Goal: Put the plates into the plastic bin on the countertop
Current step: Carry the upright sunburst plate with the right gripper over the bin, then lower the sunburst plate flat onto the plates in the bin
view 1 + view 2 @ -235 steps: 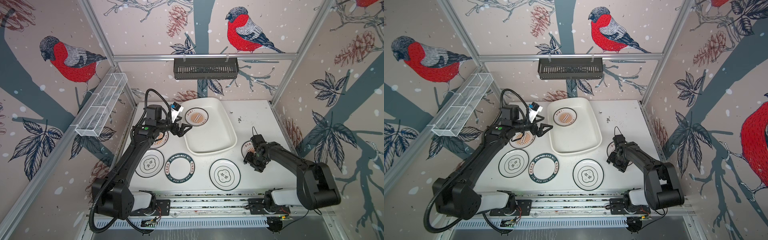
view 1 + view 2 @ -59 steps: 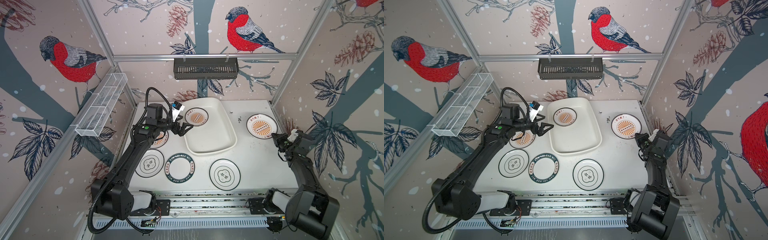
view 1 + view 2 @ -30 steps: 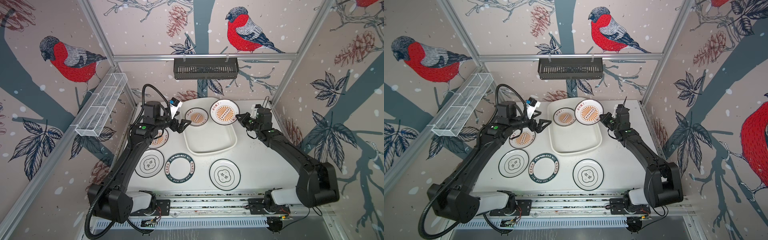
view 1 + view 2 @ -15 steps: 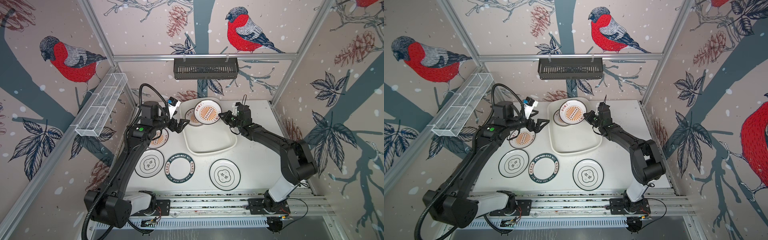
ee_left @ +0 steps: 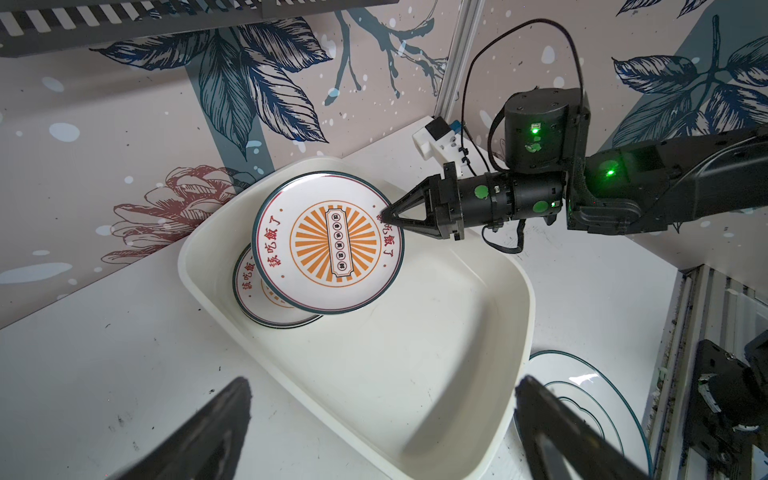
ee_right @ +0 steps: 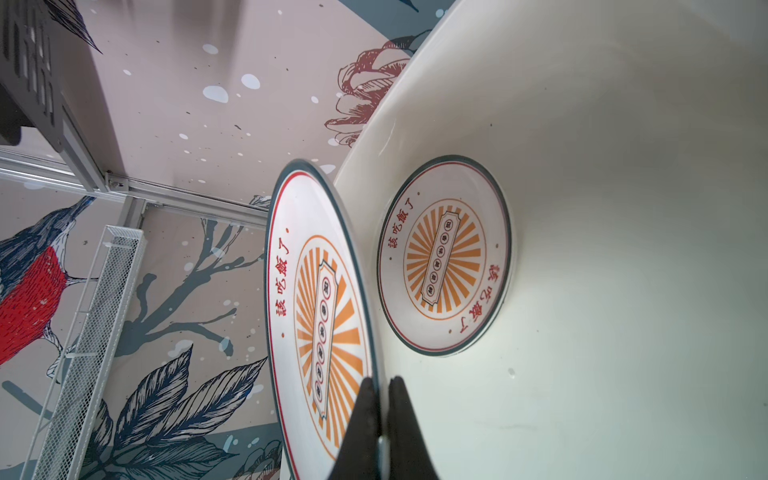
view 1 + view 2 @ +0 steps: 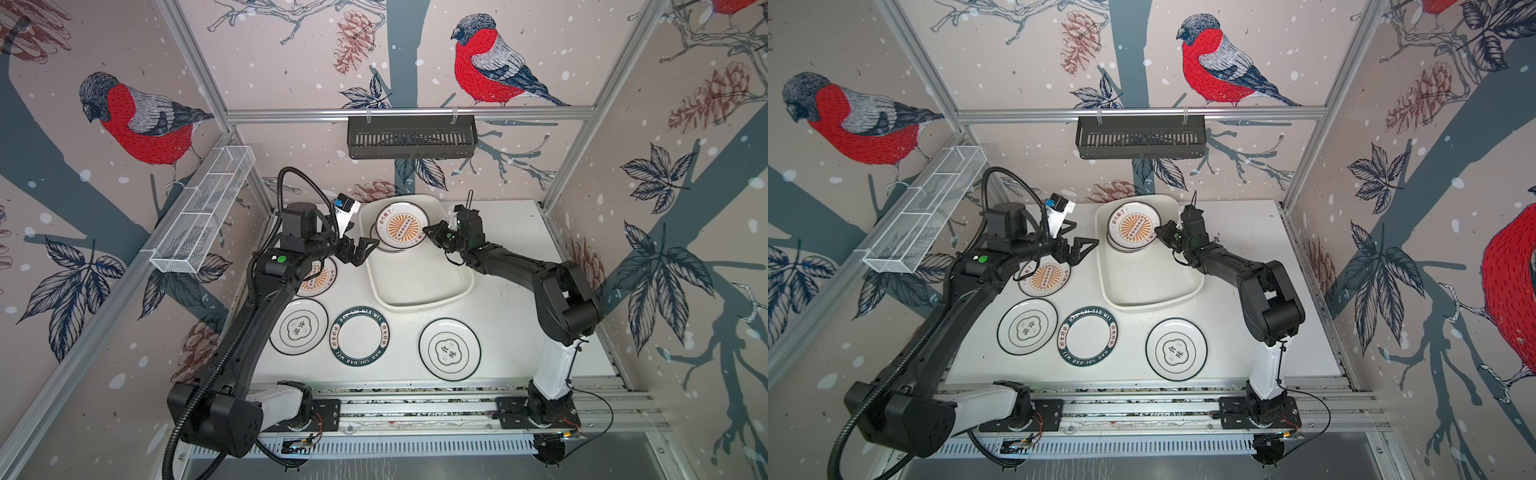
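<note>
Plate (image 7: 401,226) pinched at rim by right hand (image 7: 427,230) over plastic bin (image 7: 419,276)

Bright, even light, seemingly from overhead, casts soft shadows on the worktop (image 7: 511,324). Both top views bow at their edges. The left tool (image 5: 384,382) looks blurred up close.

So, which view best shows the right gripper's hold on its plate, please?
The left wrist view: the right gripper clamps the sunburst plate at its rim, side-on. The right wrist view shows this edge-on; both top views, small.
</note>
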Action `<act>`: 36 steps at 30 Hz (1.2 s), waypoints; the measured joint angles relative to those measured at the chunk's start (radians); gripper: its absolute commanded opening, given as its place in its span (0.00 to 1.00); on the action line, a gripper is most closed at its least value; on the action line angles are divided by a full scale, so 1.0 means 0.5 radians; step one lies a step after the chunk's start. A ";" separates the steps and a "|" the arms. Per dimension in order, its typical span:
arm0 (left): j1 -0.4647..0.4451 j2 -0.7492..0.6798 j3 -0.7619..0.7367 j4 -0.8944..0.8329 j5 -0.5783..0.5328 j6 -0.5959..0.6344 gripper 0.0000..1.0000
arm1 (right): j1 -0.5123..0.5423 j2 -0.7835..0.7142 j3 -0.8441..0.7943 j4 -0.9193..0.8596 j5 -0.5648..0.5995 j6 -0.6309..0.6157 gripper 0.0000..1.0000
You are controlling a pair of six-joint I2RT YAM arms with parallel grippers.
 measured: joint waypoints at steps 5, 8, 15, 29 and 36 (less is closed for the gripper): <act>0.000 0.008 0.019 -0.008 -0.001 -0.007 0.98 | 0.009 0.116 0.079 -0.002 -0.002 -0.008 0.07; 0.000 0.021 0.039 -0.028 -0.017 -0.014 0.98 | 0.009 0.177 0.117 -0.002 -0.002 -0.016 0.07; 0.000 0.027 0.066 -0.052 -0.031 -0.034 0.98 | 0.012 0.337 0.199 -0.011 -0.001 -0.050 0.07; 0.000 0.039 0.134 -0.095 0.050 -0.082 0.98 | 0.031 0.678 0.568 -0.089 -0.003 -0.047 0.08; 0.000 0.060 0.156 -0.096 0.073 -0.109 0.98 | 0.031 0.771 0.665 -0.156 -0.003 -0.047 0.09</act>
